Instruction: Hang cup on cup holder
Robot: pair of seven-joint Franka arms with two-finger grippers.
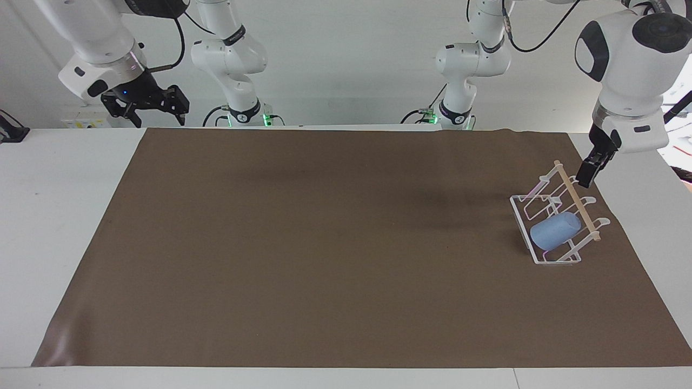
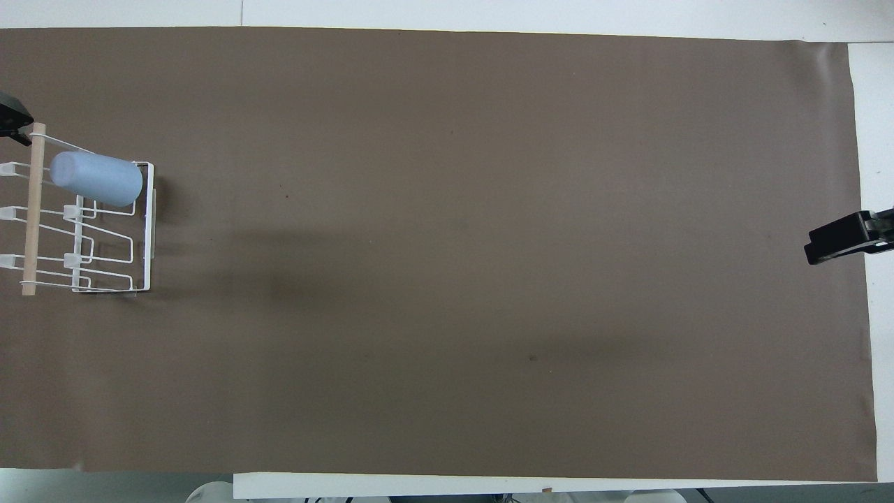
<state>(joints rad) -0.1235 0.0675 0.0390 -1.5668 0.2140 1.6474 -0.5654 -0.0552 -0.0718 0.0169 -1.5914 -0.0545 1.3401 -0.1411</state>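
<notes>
I see the light-blue cup [image 1: 555, 230] lying tilted on a prong of the white wire cup holder [image 1: 557, 220], at the end of the rack farthest from the robots. In the overhead view the cup [image 2: 96, 179] has its long axis running roughly 9 to 3 o'clock. Its rounded closed end points to 9, up toward the wooden rod [image 2: 31, 209], and its other end sits down by the base frame at 3. The holder [image 2: 91, 230] stands on the brown mat [image 1: 346, 243] at the left arm's end of the table.

The left gripper [image 1: 589, 167] is up in the air, off the cup and holding nothing. It hangs over the mat's edge high above the table, off the cup-side end of the wooden rod [image 1: 577, 201], with no contact that I can see. In the facing view it sits at about 1 o'clock from the cup, well clear of it. I can't tell whether its fingers are spread or closed. Overhead, only a dark tip [image 2: 12, 120] shows at the frame edge.

The right gripper [image 1: 146, 102] waits high over the table's [image 1: 65, 216] right-arm end, with fingers apart and empty; overhead, its tip [image 2: 841, 237] shows at the mat's edge.

The other prongs are bare. Nothing lies between the cup and either gripper.
</notes>
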